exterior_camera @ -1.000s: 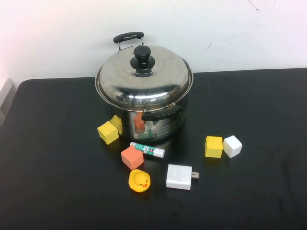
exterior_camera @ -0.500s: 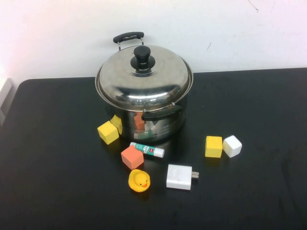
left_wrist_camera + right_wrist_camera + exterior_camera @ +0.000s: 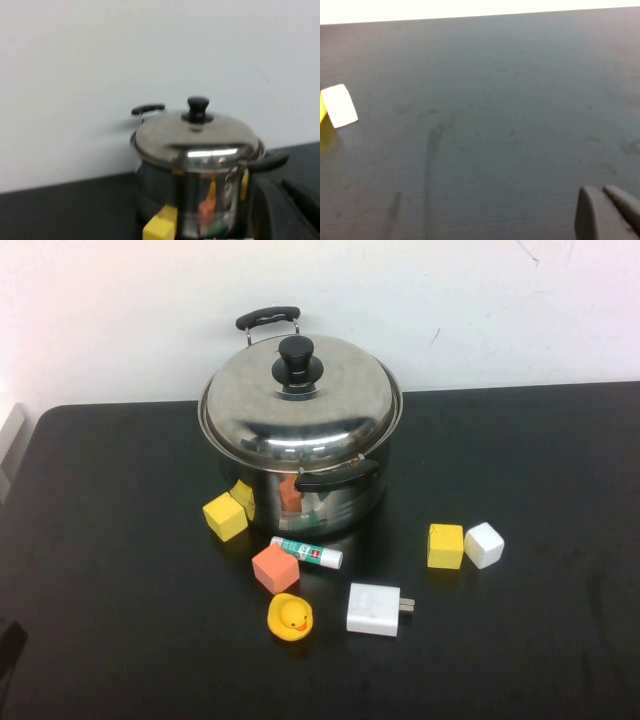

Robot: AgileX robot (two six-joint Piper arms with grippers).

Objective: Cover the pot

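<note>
The pot (image 3: 320, 490) is large, shiny steel with two black side handles and stands at the back middle of the black table. A domed steel lid (image 3: 300, 400) with a black knob sits squarely on it. Both also show in the left wrist view, the pot (image 3: 195, 195) under the lid (image 3: 197, 135). My left gripper (image 3: 281, 192) is shut and empty, high and well back from the pot on its left side. A dark part of it shows at the high view's lower left edge (image 3: 8, 645). My right gripper (image 3: 604, 192) is shut and empty over bare table.
In front of the pot lie a yellow cube (image 3: 225, 516), a glue stick (image 3: 306, 553), an orange cube (image 3: 275, 568), a rubber duck (image 3: 290, 617) and a white charger (image 3: 375, 609). To the right are a yellow cube (image 3: 445, 546) and a white cube (image 3: 484, 544).
A dark part of my left arm has come into the high view's lower left corner. The pot, the lid and the small objects have not moved.
</note>
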